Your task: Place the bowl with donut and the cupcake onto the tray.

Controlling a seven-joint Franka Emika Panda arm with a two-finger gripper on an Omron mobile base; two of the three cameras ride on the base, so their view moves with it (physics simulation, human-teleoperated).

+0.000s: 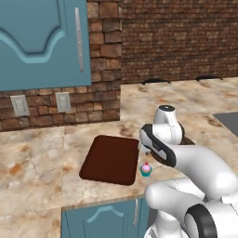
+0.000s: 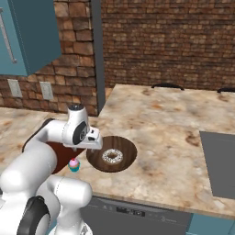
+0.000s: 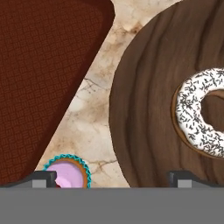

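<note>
With its jaws wide and empty, the gripper (image 3: 111, 179) should probably settle squarely over the wooden bowl's (image 3: 144, 109) near rim, clear of the cupcake (image 3: 66, 171), before closing.

Arm folded low, jaws wide apart

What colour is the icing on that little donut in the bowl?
White with dark speckled sprinkles; the donut shows best in the hand view, lying in the dark wood-grain bowl.
</note>
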